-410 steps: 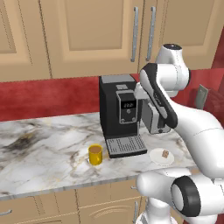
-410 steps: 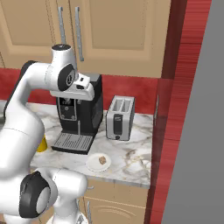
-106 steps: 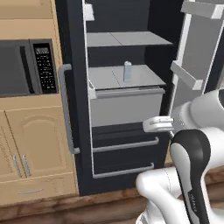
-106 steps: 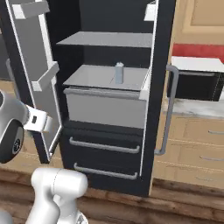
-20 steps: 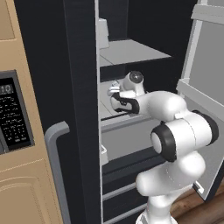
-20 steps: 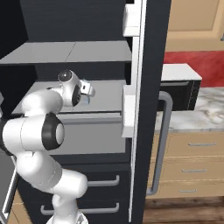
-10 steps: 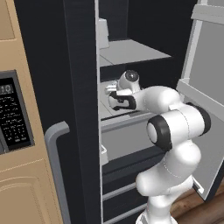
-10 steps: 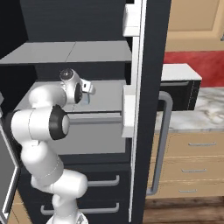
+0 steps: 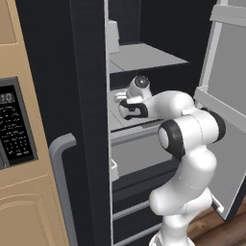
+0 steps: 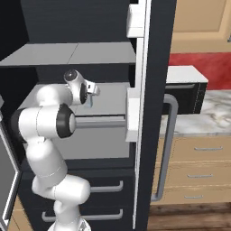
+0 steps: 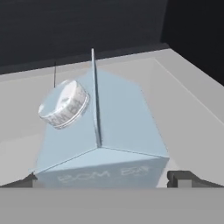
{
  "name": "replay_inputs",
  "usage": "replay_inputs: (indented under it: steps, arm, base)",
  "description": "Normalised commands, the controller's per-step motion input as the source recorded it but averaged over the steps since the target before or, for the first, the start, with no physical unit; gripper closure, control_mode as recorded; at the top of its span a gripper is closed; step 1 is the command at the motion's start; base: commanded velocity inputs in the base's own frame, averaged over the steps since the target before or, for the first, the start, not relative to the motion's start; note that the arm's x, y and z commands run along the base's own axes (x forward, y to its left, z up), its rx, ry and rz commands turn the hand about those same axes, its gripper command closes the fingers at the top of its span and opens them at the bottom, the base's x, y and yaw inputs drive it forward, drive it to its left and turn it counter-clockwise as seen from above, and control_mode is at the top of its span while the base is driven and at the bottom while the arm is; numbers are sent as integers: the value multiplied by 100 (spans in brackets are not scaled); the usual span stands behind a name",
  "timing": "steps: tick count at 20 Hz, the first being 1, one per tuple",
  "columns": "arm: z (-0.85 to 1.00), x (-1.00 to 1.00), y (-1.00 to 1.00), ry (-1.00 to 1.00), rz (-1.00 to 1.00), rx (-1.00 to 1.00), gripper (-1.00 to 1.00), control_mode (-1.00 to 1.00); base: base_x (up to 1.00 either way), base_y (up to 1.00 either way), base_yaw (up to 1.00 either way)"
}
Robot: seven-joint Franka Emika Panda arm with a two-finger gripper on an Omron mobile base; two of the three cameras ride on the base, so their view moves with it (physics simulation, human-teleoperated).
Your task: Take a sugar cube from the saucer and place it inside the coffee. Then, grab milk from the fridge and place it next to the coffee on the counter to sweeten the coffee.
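arm reaches into the open fridge [image 9: 91, 96], hand over the middle light-grey shelf [image 10: 108, 101]. gripper [image 11: 107, 177] is spread wide, not gripping anything; its two dark fingertips [image 11: 186, 178] poke up at the bottom of the hand view, one each side of the milk [image 11: 103, 131].

milk = pale-blue gable-top carton, upright on the shelf, close under the hand cam. white round cap [image 11: 64, 104] sits on one slope of its roof, w/ the ridge seam running up the middle. faint lettering on the near face, too blurred to read. carton lies between the tips; can't tell if either tip touches it.

left base view: gripper [image 9: 126, 103] is at the shelf edge, just past the dark fridge wall, w/ the white forearm bending back to the elbow. fridge door [image 9: 226, 120] w/ grey inner panel swung open at the right. tan cabinet w/ black keypad panel [image 9: 17, 127] at the left, grey handle [image 9: 60, 182] beside it.

right base view: gripper [image 10: 90, 97] is above the shelf, arm coming in from the lower left. upper shelf [image 10: 72, 54] overhead, two drawers [image 10: 99, 198] w/ grey pulls below. beyond the other open door, a strip of marble counter [image 10: 216, 110] over tan drawers, red wall behind.
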Motion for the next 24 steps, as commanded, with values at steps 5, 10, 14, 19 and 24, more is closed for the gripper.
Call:
replay_inputs:
  steps: [5, 10, 14, 19, 24]
  arm:
    - [-4, 22, 0, 0, 0, -2, -100, -100]
    - [-8, 15, 0, 0, 0, 0, 100, -100]
    - [0, 0, 0, 0, 0, 0, 100, -100]
    - [0, -35, 0, -2, 0, 0, 100, -100]
    - [31, -99, 1, -14, 0, 0, 100, -100]
  base:
    - [0, 0, 0]
    - [0, 0, 0]
    - [0, 0, 0]
    - [0, 0, 0]
    - [0, 0, 0]
